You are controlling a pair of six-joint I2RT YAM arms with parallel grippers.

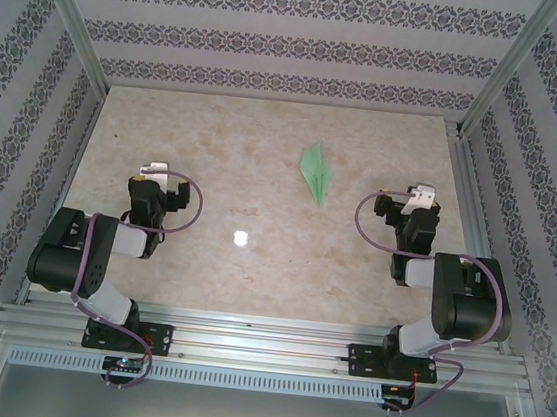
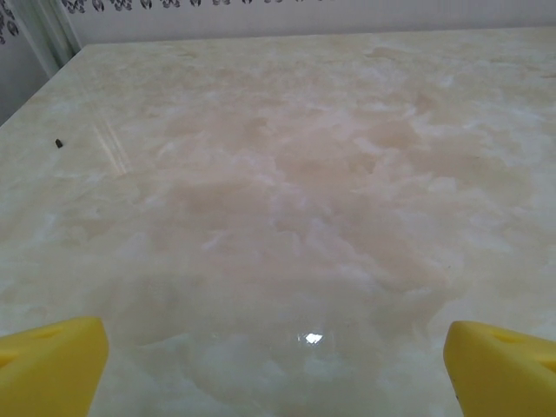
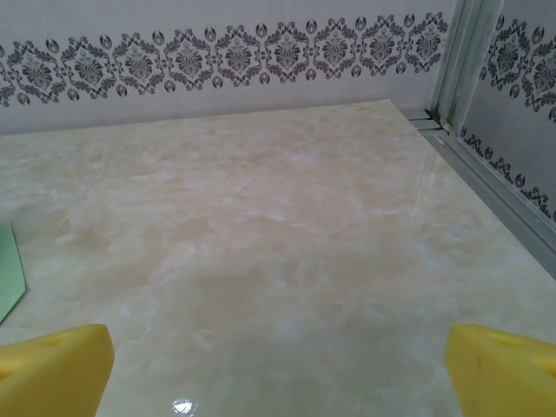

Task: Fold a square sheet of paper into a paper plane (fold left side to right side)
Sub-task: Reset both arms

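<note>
Plainly, your right gripper (image 1: 416, 196), spread empty like the left gripper (image 1: 157, 171), sits nearer the paper plane (image 1: 316, 173), lying leftward of it, long axis running far-to-near.

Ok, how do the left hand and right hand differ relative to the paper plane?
The right hand sits nearer the paper plane than the left hand. The right hand's camera catches the plane's green edge at its left; the left hand's faces tabletop with a glare spot. Both are open, empty and clear of the plane.
</note>
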